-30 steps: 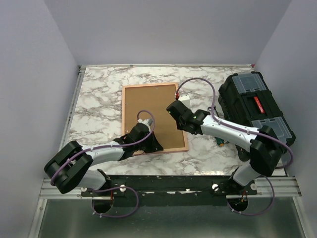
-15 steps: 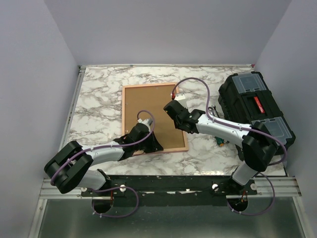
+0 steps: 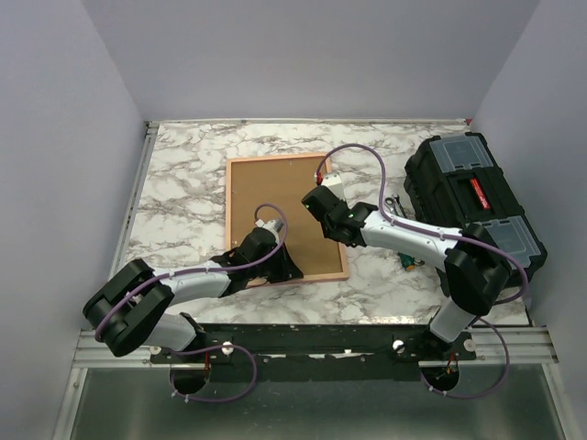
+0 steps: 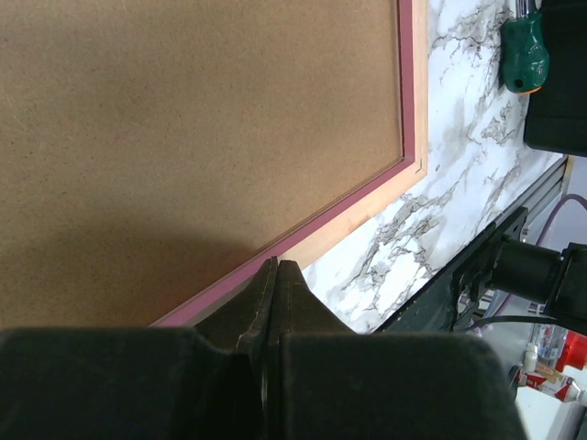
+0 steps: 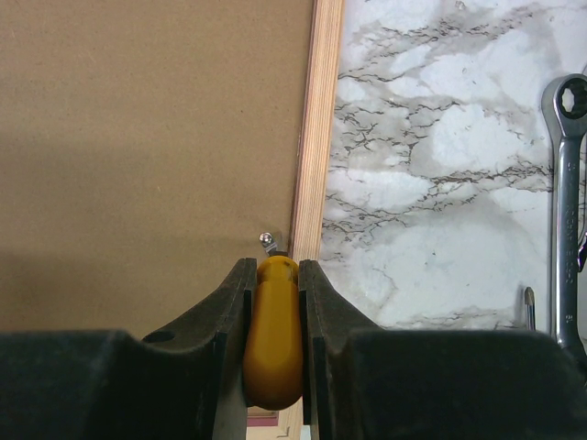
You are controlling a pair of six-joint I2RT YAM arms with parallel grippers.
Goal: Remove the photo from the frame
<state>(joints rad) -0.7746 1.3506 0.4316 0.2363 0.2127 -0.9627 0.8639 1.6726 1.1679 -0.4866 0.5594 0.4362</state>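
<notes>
The frame (image 3: 275,215) lies face down on the marble table, its brown backing board (image 4: 183,119) up inside the pink rim (image 4: 367,192). The photo is hidden under the board. My left gripper (image 3: 284,268) is shut with nothing between its fingers, its tips (image 4: 275,266) at the frame's near rim. My right gripper (image 3: 318,202) is shut on a yellow tool handle (image 5: 273,330). The tool's tip is at a small metal tab (image 5: 267,240) on the board, by the frame's right rim (image 5: 312,137).
A black toolbox (image 3: 468,197) stands at the right of the table. A green-handled screwdriver (image 4: 523,46) lies on the table near the toolbox (image 3: 406,264). A metal wrench (image 5: 569,183) lies right of the frame.
My right gripper with the yellow tool has shifted slightly left and farther along the frame's right rim. The left arm and the frame have not moved.
</notes>
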